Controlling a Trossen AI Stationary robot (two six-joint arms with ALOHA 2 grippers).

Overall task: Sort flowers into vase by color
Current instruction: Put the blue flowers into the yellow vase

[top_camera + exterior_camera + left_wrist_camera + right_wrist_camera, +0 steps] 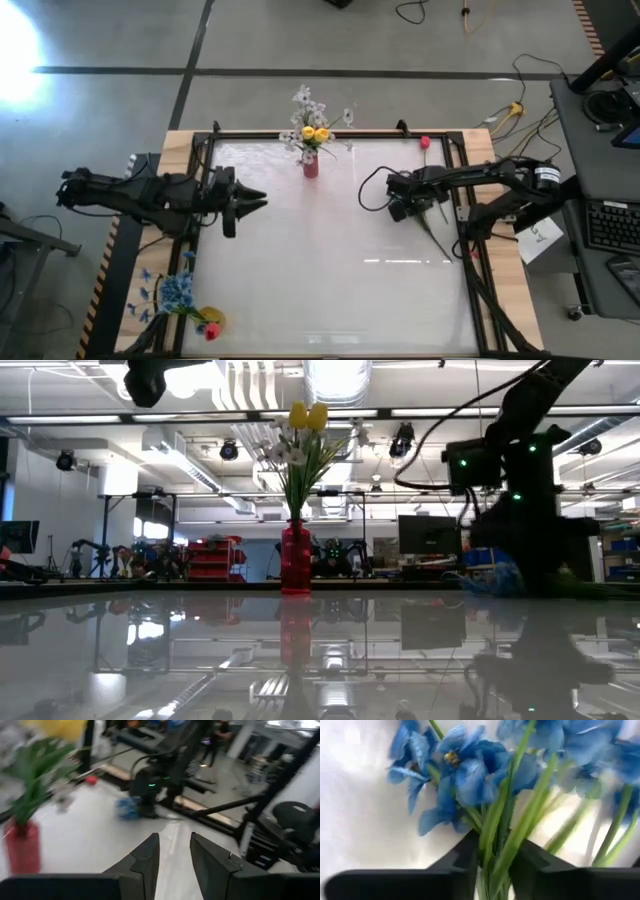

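Glossy white counter [330, 240] in a lit workshop, carrying a red vase [311, 166] at its far edge, already holding yellow buds [315, 133] and white sprays [306, 103]. Right gripper [495, 862] closing its jaws on green stems of a blue cluster [470, 770] near the right edge, probably for lifting. Left gripper [174, 857] hovering left of the vase, jaws narrowly parted, empty, apparently waiting. More flowers lying at the near left corner [180, 300].
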